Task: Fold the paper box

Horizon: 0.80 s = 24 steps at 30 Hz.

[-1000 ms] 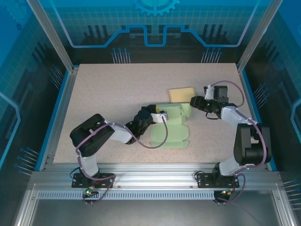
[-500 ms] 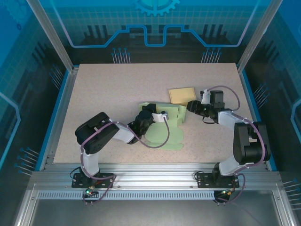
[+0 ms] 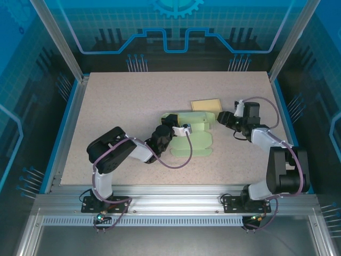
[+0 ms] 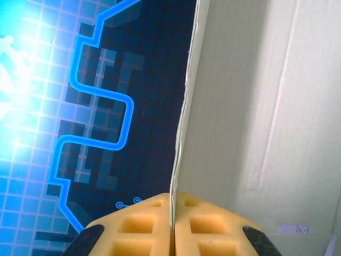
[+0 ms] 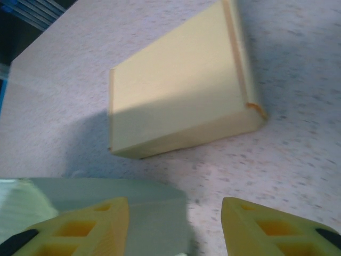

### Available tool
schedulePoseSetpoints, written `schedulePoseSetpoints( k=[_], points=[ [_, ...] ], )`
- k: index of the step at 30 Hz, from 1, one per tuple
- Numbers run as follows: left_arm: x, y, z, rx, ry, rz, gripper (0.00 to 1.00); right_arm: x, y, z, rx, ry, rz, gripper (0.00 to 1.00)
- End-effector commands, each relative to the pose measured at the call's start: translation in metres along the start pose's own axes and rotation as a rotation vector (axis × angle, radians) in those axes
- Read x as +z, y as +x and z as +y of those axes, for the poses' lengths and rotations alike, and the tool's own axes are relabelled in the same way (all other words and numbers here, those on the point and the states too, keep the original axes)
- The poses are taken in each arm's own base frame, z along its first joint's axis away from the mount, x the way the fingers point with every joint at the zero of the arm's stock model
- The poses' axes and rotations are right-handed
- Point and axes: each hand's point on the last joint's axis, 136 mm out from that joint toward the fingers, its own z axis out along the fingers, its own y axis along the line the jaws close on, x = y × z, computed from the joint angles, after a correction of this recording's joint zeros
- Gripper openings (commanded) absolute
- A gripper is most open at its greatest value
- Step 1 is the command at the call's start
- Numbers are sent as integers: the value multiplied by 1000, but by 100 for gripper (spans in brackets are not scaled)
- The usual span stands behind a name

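The pale green paper box lies partly folded in the middle of the table. My left gripper is at its left part, shut on a thin panel edge that stands straight up from between the yellow pads; the panel's pale face spreads to the right. My right gripper is open just off the box's right end. In the right wrist view a green corner lies low beside the left finger, with bare table between it and the right finger.
A flat yellow folded box lies on the table just behind the green one, ahead of my right gripper. Blue-lit enclosure walls ring the speckled table.
The green box has been turned and shifted slightly away from me, with a flap now raised at its left. My right gripper reached left toward it, then drew back to the right.
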Motion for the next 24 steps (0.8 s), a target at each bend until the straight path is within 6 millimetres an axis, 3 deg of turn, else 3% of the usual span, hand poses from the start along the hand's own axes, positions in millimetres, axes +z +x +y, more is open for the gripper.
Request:
schedulePoseSetpoints(
  k=[1, 6, 13, 24],
  points=[
    [3, -10, 9, -13, -50, -37, 10, 7, 12, -24, 83, 55, 18, 50],
    [5, -8, 3, -9, -43, -35, 10, 26, 9, -22, 97, 7, 39, 50],
    [9, -5, -8, 33, -42, -27, 9, 47, 4, -4, 21, -64, 80, 51],
    [13, 1, -13, 83, -60, -14, 10, 38, 31, 11, -46, -76, 83, 51]
  ],
)
